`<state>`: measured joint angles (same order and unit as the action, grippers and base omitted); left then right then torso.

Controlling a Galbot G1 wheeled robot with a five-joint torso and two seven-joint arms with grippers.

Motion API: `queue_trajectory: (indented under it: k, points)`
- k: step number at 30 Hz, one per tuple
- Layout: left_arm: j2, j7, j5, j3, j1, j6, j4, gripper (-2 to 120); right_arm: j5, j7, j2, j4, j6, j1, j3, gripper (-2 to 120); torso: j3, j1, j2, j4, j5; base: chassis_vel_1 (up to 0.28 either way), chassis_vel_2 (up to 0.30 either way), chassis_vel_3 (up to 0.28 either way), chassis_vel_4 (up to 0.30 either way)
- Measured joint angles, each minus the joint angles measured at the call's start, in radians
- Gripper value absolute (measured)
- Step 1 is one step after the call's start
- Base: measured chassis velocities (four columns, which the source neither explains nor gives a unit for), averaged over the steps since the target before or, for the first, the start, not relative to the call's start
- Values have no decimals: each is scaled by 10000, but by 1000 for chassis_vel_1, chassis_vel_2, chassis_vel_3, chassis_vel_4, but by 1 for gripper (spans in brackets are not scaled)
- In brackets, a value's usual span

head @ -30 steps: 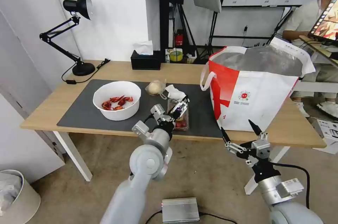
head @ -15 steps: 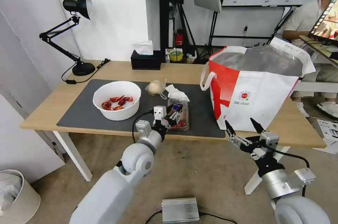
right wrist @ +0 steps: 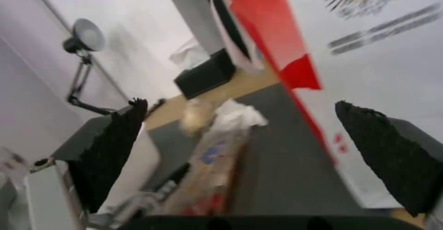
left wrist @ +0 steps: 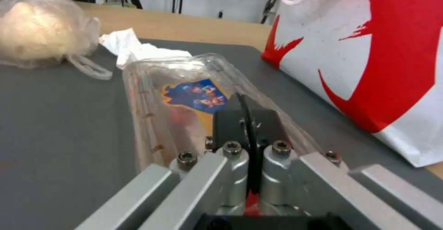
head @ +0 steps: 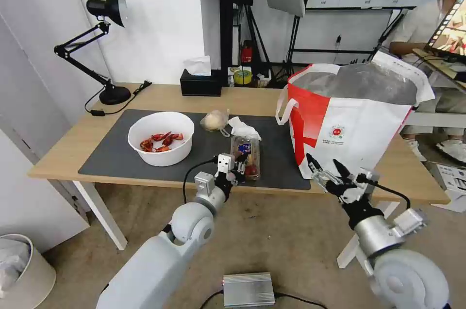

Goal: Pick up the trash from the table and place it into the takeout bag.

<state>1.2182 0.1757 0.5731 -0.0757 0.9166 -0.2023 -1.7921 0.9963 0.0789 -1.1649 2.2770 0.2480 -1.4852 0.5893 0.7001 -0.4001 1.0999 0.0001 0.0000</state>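
Left gripper [head: 241, 166], in the head view, sits at the near end of the clear hinged plastic tray of red tomatoes [head: 246, 153], fingers drawn together on its edge. That tray lies on the large dark grey rectangular mat [head: 119, 154] covering the long light-wood table [head: 73, 141]. Left of the tray stands the white round bowl holding red crayfish shells [head: 160, 138]; behind the tray lie the crumpled white napkin [head: 241, 128] and the small clear-plastic pale bundle [head: 214, 120]. Right of the tray stands the large white takeout bag with a red side panel [head: 347, 127], its foil-lined mouth wide open. Right gripper [head: 326, 170] hangs above the table's near edge, in front of the bag, fingers spread and empty.

Left wrist view: the gripper's fingers [left wrist: 249, 126] are pinched together over the tray [left wrist: 184, 95]; napkin [left wrist: 138, 50] and bundle [left wrist: 32, 29] lie beyond, the bag [left wrist: 369, 50] beside.

Right wrist view: two black fingertips [right wrist: 115, 147] stand wide apart, framing tray [right wrist: 217, 167] and bag [right wrist: 369, 67].
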Motion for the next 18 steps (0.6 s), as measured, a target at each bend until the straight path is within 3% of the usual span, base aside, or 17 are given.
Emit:
queue_trajectory:
  k: [8, 18]
  points:
    - [-206, -78, -225, -56, 159, 1, 39, 0, 2289, 1238, 277, 40, 678, 668, -338, 100, 0, 1, 0, 0, 0, 0, 0, 0, 0]
    - [-200, -112, -298, -84, 200, 34, 55, 0, 2984, 2185, 101, -371, 1037, 1563, -855, 100, 0, 1, 0, -1, -1, 0, 0, 0, 0]
